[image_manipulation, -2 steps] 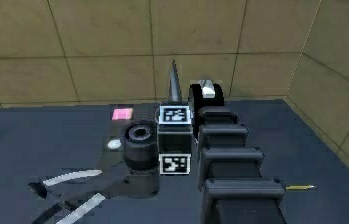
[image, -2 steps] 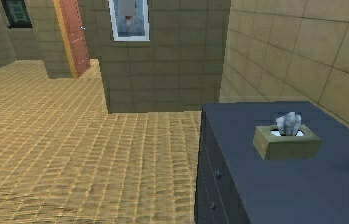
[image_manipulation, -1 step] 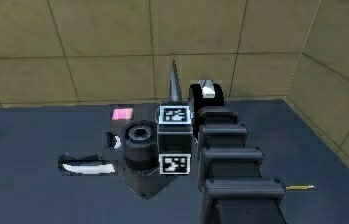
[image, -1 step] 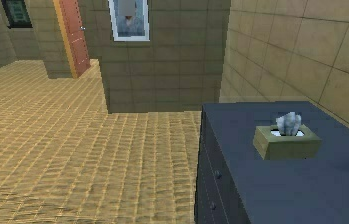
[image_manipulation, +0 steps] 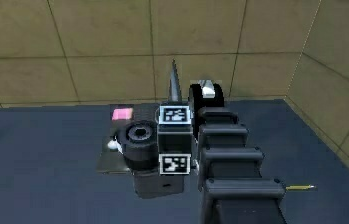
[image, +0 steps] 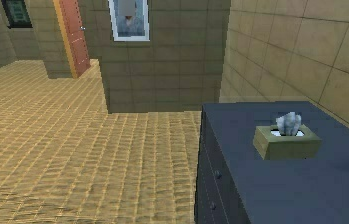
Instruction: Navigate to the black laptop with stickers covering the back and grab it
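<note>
Gripper [image_manipulation: 112, 150] hung over the dark top [image_manipulation: 42, 150] in the arm side view, likely for the laptop, perhaps the pink patch [image_manipulation: 122, 114] beside it; whether it held anything I couldn't tell. Ahead, a tissue box [image: 287, 141] sat on the dresser [image: 282, 195] alongside.

Soft, even light fills the 2 views. The floor [image: 62, 140] left of the desk [image: 282, 190] is bright; the desk top is dim and matte, the wall [image: 292, 50] behind it evenly lit.

home | tissue box [image: 287, 143] on dark dresser [image: 282, 192] | framed picture [image: 131, 18] | door [image: 74, 35]
</note>
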